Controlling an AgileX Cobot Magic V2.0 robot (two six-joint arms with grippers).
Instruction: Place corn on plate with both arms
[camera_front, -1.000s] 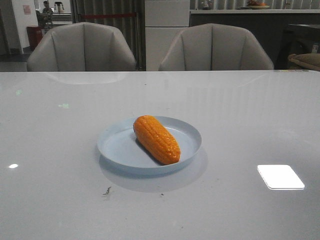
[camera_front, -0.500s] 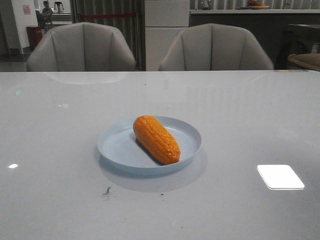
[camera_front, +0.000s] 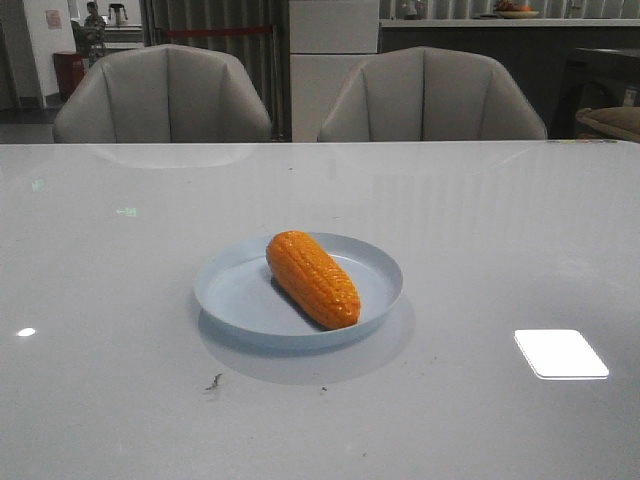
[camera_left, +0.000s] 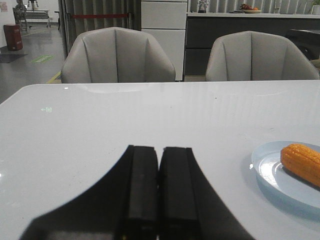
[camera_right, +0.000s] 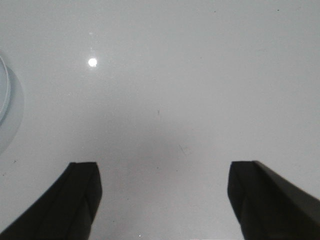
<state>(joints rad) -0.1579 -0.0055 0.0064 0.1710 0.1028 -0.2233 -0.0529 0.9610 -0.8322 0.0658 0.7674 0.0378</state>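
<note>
Front: corn (camera_front: 312, 277) lies diagonally in plate (camera_front: 298, 290), mid table (camera_front: 120, 400); no arms visible. L wrist: left pincer (camera_left: 160, 192) fingers pressed together, empty, plate w/ corn well off to one side. R wrist: right pincer (camera_right: 162, 200) fingers wide apart above bare table, plate rim at frame edge.

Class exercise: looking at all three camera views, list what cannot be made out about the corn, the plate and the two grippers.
- Corn: cut off by the left wrist view's edge.
- Plate: only a rim sliver shows in the right wrist view.
- Left gripper and right gripper: absent from the front view, so their exact places over the table stay unknown.
- Corn's underside: hidden by the corn itself.
</note>
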